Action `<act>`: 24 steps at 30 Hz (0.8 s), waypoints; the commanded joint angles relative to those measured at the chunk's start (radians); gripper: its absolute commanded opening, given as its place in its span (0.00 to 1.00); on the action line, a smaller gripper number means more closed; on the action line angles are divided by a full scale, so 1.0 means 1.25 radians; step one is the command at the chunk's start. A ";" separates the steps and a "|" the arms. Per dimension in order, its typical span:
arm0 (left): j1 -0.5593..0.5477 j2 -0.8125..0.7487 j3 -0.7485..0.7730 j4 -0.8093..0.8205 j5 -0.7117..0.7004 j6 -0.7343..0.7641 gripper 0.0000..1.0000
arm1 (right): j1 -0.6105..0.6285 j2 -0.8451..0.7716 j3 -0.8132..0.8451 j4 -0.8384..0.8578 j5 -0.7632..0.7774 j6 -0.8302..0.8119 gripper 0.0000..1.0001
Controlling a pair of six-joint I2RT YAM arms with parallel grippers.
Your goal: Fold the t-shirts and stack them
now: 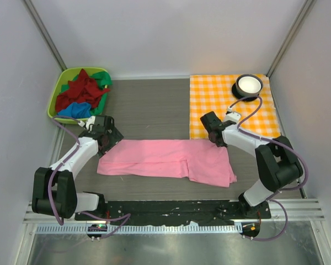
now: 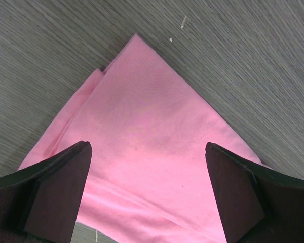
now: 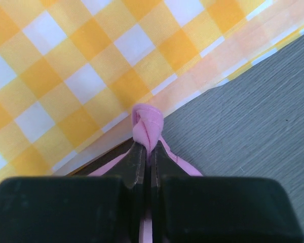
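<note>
The pink shirt point(image 1: 165, 160) lies flat across the middle of the bench, folded lengthwise, its long side running left to right between the two arms. The other shirts point(image 1: 83, 91) sit heaped in the green basket point(image 1: 54, 105) at the far left corner.

My right claw point(image 3: 147, 157) is pressed together on a small pucker of pink hem at the shirt's far right corner. The bite looks thin. Only a little roll of cloth shows above the fingertips, so I judge it could slide out as soon as I lift or pull.

That corner lies right against the edge of the checked cloth point(image 3: 66, 76). I can't tell whether any of it is caught in the pinch. If it is, a lift would drag the cloth, and the bowl point(image 1: 248, 84) on its far edge with it.

My left claw point(image 2: 148, 192) is spread wide over the far left corner and holds nothing. Two layers show at that corner, slightly offset. If I close too shallow I may take only the top layer, and the fold would open up when I raise it.

With only one end gripped, any pull from the right would skew the shirt and wrinkle it.
</note>
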 commanded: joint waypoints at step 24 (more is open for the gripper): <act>-0.003 -0.124 -0.002 -0.007 -0.032 -0.028 1.00 | -0.015 0.602 1.159 -0.293 0.045 -0.187 0.01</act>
